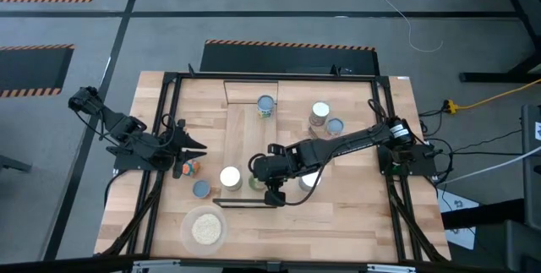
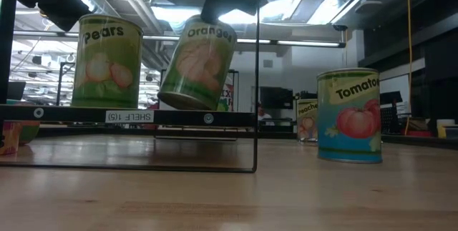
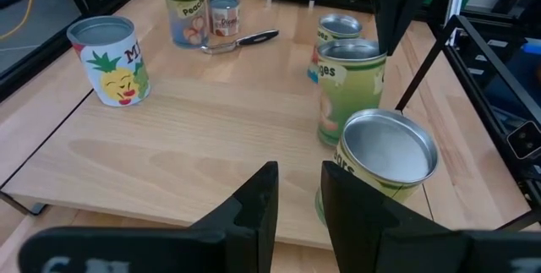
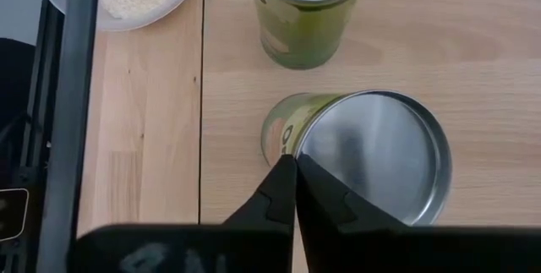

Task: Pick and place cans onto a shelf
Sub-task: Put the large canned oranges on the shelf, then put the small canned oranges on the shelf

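Waiting at the desk's [image 1: 355, 214] left edge, the left claw [image 1: 196, 146] stands empty, fingers slightly apart. Just beside it on the desk sit a small multicoloured object [image 1: 188, 168] and a grey-topped can [image 1: 201, 188], not yet shelved.

On the shelf [image 1: 245, 138], a long pale wood board with smooth grain, the Pears can [image 2: 107, 59] stands upright at the near end and another can [image 1: 266, 106] at the far end.

The right claw [image 4: 293, 167], fingers together, is pinched on the top rim of the Oranges can [image 2: 197, 63]. That can hangs tilted over the shelf's near end, just beside the Pears can, with its lower edge at shelf level.

To the right, the Tomato can [image 2: 348, 115] and two more cans [image 1: 319, 114] rest on the desk.

Judgement: two placed, one being set down, four outstanding.

All cans are short cylinders with glossy paper labels and flat, brushed-metal or cream lids.
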You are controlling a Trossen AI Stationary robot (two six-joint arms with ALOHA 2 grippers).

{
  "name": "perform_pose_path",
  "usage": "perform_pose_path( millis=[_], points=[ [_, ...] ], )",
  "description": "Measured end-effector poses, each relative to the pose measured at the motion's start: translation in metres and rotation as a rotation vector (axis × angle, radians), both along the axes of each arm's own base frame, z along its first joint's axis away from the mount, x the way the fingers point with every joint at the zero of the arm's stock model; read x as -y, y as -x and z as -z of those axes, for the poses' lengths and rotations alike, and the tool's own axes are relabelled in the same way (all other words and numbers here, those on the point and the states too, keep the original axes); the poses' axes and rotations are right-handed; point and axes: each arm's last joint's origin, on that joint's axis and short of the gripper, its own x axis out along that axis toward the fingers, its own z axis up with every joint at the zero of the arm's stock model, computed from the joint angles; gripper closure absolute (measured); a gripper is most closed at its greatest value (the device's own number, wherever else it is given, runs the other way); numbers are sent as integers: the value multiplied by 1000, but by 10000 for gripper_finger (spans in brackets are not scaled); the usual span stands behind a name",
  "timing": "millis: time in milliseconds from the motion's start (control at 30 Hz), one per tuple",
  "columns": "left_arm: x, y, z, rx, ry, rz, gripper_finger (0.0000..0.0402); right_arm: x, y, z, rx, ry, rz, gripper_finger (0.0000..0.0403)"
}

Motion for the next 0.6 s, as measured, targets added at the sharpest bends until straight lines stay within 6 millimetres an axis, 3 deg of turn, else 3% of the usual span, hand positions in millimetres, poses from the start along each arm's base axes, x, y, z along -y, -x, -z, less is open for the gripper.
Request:
perform_pose_path(
  millis=[600],
  points=[
    [0,0,0,0,0,0,316,-1,-2,-1,22,-8,0,350]
  ],
)
